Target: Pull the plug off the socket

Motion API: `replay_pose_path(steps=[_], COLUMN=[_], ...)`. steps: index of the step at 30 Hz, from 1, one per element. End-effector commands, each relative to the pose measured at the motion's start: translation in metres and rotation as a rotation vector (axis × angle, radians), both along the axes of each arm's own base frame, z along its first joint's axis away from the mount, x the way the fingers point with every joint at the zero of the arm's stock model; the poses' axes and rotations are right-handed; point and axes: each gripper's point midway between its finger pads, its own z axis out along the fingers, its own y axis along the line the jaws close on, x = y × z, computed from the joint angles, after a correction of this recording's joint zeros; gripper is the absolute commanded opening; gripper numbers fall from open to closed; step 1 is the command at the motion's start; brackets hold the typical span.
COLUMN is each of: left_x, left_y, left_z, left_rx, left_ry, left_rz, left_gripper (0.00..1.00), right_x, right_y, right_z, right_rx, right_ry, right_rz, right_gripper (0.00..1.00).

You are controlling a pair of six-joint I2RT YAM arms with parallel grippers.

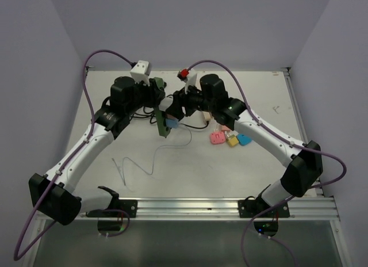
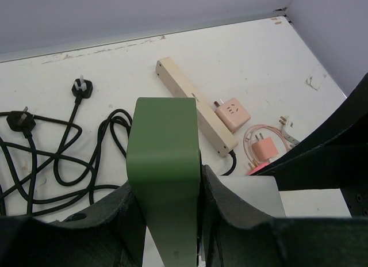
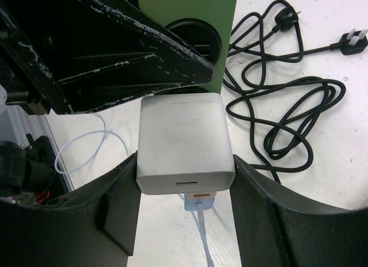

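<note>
The socket [image 1: 162, 122], a long dark green power strip, is lifted off the table and tilted. My left gripper [image 1: 156, 106] is shut on it; in the left wrist view the green body [image 2: 164, 157] fills the gap between the black fingers [image 2: 230, 215] of the left gripper [image 2: 165, 192]. The plug [image 3: 184, 140], a white square charger block with a blue connector and a thin white cable [image 3: 204, 238] under it, sits between the jaws of my right gripper [image 3: 185, 176], which is shut on its sides. Its far end meets the strip [image 3: 190, 8] beside a round outlet [image 3: 195, 39].
On the table lie a beige power strip [image 2: 195, 106], a pink adapter [image 2: 233, 113] and tangled black cords with plugs [image 2: 57, 157]. Pink [image 1: 217, 137], yellow [image 1: 232, 141] and blue [image 1: 245, 139] adapters sit to the right. The thin white cable [image 1: 144, 163] trails toward the front.
</note>
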Motion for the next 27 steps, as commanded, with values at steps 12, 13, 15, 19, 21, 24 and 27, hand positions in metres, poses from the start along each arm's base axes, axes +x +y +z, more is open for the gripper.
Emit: replay_pose_path(steps=[12, 13, 15, 19, 21, 24, 27], left_x=[0.045, 0.047, 0.048, 0.048, 0.048, 0.046, 0.047], left_y=[0.147, 0.146, 0.147, 0.15, 0.152, 0.157, 0.153], left_z=[0.047, 0.048, 0.051, 0.049, 0.048, 0.051, 0.055], left_rx=[0.354, 0.354, 0.358, 0.373, 0.38, 0.409, 0.384], left_ry=[-0.146, -0.146, -0.147, -0.141, -0.139, -0.144, -0.152], left_rz=[0.608, 0.608, 0.613, 0.629, 0.643, 0.654, 0.636], left_gripper=[0.0, 0.0, 0.0, 0.0, 0.0, 0.0, 0.0], right_x=[-0.064, -0.066, -0.067, -0.068, -0.068, -0.067, -0.063], right_y=[-0.062, -0.063, -0.064, -0.066, -0.069, -0.071, -0.076], right_z=[0.038, 0.042, 0.047, 0.051, 0.052, 0.05, 0.045], right_rx=[-0.022, -0.015, -0.006, -0.002, -0.006, -0.01, -0.025], right_ry=[0.042, 0.036, 0.028, 0.016, 0.015, 0.018, 0.019], right_rz=[0.089, 0.092, 0.094, 0.086, 0.076, 0.067, 0.036], right_gripper=[0.0, 0.0, 0.0, 0.0, 0.0, 0.0, 0.0])
